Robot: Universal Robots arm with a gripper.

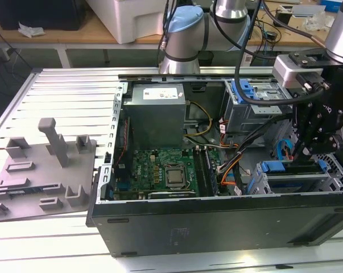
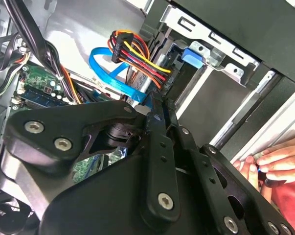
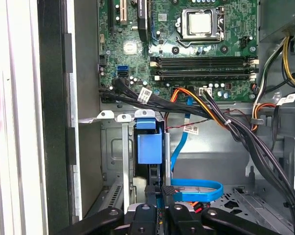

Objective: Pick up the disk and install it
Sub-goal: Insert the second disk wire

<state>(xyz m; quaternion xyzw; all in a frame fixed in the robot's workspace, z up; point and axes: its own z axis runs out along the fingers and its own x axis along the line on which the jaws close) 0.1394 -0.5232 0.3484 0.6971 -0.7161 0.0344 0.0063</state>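
Observation:
The disk [image 1: 293,169] sits edge-up in the grey drive cage [image 1: 330,182] at the case's front corner, on the exterior view's right, with its blue carrier rail [image 1: 272,166] showing. In the first wrist view its blue rail tab [image 3: 149,142] stands between the cage's metal walls. My gripper [image 1: 305,152] hangs right over the cage, and its two black fingers [image 3: 168,192] are pressed together. In the second wrist view the gripper [image 2: 157,104] is shut just short of the disk's cable end [image 2: 148,83]. Nothing shows between the fingers.
A blue data cable [image 3: 196,190] and a bundle of coloured power wires [image 2: 137,54] run beside the fingers. The motherboard [image 1: 165,170] and the grey power-supply box [image 1: 157,116] fill the case. A second cage with a blue bracket [image 1: 248,91] stands behind. A person's hands are beyond the case edge.

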